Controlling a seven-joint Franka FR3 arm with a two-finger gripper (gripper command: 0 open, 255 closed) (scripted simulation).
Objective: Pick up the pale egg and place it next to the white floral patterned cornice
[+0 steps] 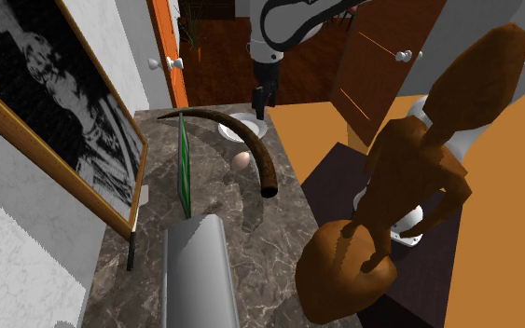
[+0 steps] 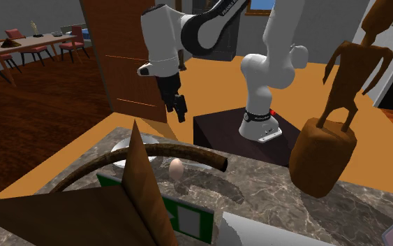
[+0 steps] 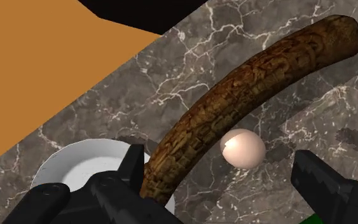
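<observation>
Claw [image 3: 219,159]: fingers spread wide, nothing held. It's hung up above the bench [image 1: 251,244], over the plate-and-horn end, so the pick is judged not begun.
Egg [image 3: 242,148]: pale, pinkish, laid on the dark marble ahead of the claw, tucked into the horn's inner curve. Touching or just beside, it can't be told.
Horn [image 3: 254,89]: long brown carved curve lying right by the egg, so one side of the egg is crowded.
Plate [image 3: 85,162]: white, under the horn, which lies across it. Best left alone.
Cornice [image 1: 195,270]: taken to be the plain grey-white half-round length near the shoulder view's lower edge, well apart from the egg. No floral pattern can be made out.
Green panel [image 1: 186,168]: thin, stood upright near the cornice's far end.
Step in hand: the claw probably should be shifted over the egg first, then lowered straight.
Doing it well: the fingers are likely best turned so they close along the horn's line, not across it, so no finger has to be squeezed in between horn and egg.
Grip: the widest part should be caught gently, since a round smooth egg is easily rolled or squirted out.
Carry: the horn's thick open end probably needs to be cleared.
</observation>
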